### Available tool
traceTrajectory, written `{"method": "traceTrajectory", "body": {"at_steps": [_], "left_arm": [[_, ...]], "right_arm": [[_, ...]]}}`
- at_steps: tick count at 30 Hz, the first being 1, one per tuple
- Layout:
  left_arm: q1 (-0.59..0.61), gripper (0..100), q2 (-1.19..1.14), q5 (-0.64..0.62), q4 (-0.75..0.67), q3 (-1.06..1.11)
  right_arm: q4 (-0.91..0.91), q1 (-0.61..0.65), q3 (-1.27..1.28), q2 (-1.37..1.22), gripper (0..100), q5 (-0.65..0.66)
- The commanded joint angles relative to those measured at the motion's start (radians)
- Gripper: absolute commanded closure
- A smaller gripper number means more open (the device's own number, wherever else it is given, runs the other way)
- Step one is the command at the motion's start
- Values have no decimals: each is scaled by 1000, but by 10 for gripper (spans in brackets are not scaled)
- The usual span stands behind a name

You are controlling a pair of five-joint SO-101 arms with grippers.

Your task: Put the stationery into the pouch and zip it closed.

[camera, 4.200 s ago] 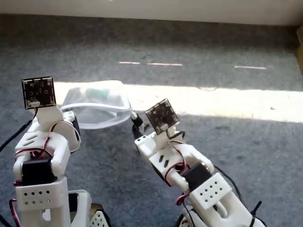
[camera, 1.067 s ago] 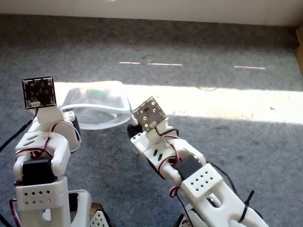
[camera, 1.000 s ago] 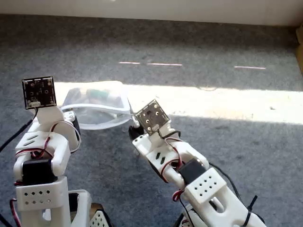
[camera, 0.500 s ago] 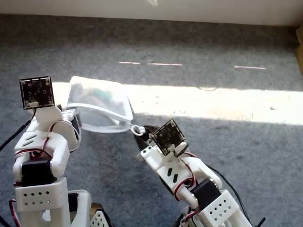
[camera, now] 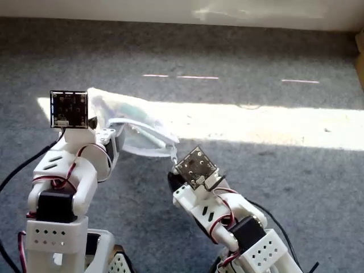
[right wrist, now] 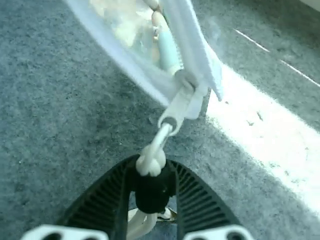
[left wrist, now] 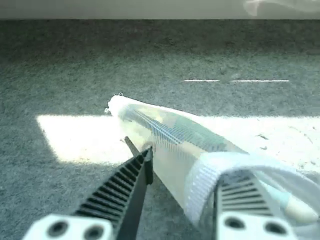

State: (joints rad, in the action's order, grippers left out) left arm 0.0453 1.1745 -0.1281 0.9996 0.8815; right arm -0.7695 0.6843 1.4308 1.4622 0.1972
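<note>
Your right gripper [right wrist: 151, 172] is pinched fully down on the cord [right wrist: 153, 156], which runs taut to the slider [right wrist: 181, 104] at the near end of the pouch [right wrist: 122, 27]. Your left gripper [left wrist: 192, 167] has let go at the pouch's mouth. Its 2 fingers are about half open, with the white tape [left wrist: 200, 175] draped over 1 of them. The pouch spans the 2 arms and appears lifted off the carpet [camera: 284, 187], with the stationery [right wrist: 165, 47] inside, visible through the clear wall. How much of the zip has meshed cannot be told. The tape appears to gape behind the slider, so treat the closing as unfinished. Pull in line with the zip, not across it: a side load on the cord is likely to jam the slider or tear the cord from the fingers. Close the left gripper on the pouch again and hold it fixed as the counter-force and apply tension gradually. Keep the mouth uppermost so that nothing slides out. Release neither end until the slider has reached its stop and no gap shows.
</note>
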Motion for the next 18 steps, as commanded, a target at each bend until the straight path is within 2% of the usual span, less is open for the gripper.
{"method": "traceTrajectory", "body": {"at_steps": [1,12,18], "left_arm": [[-84,800,13,2,-104,-15],[-311,803,12,8,-321,62],[-387,803,12,8,-373,97]], "right_arm": [[-10,2,19,21,994,8],[-12,1,41,21,994,8],[-12,1,42,21,994,8]]}}
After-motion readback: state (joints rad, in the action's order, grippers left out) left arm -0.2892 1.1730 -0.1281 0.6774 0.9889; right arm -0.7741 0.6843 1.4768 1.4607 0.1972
